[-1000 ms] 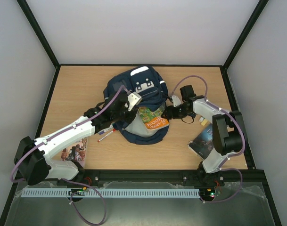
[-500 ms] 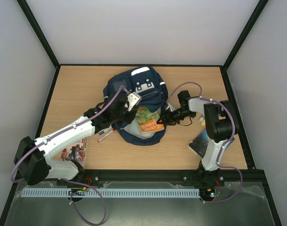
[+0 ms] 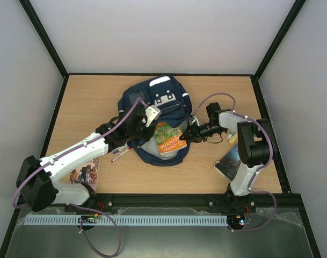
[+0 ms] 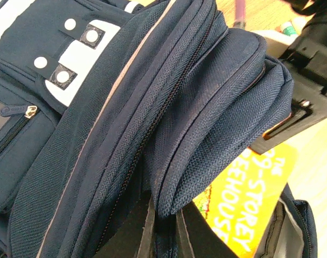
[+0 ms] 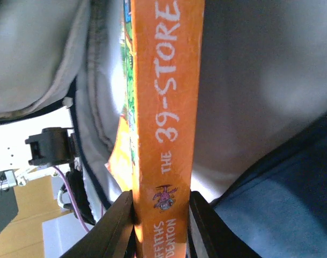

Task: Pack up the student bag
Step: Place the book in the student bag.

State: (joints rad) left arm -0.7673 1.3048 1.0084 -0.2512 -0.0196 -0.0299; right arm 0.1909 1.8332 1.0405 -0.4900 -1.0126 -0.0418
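The student bag (image 3: 160,99), navy with white stripes, lies mid-table with its mouth held open towards the arms. My left gripper (image 3: 146,116) is shut on the upper rim of the opening; in the left wrist view the folded navy fabric (image 4: 206,123) runs down between its fingers (image 4: 163,236). An orange book (image 3: 171,142) sits partly inside the mouth. My right gripper (image 3: 188,135) is shut on its spine (image 5: 166,107), with one finger pressed against each cover (image 5: 161,217). The bag's pale grey lining (image 5: 254,80) surrounds the book.
Pens (image 3: 121,153) lie left of the bag beside my left arm. An illustrated book (image 3: 86,173) rests at the near left under that arm. A dark book (image 3: 231,159) lies near the right arm's base, with a small yellow item (image 3: 232,139) just beyond it.
The right gripper has turned at the bag's mouth and closed on the orange book, which has shifted slightly deeper into the bag. The left gripper has held still.
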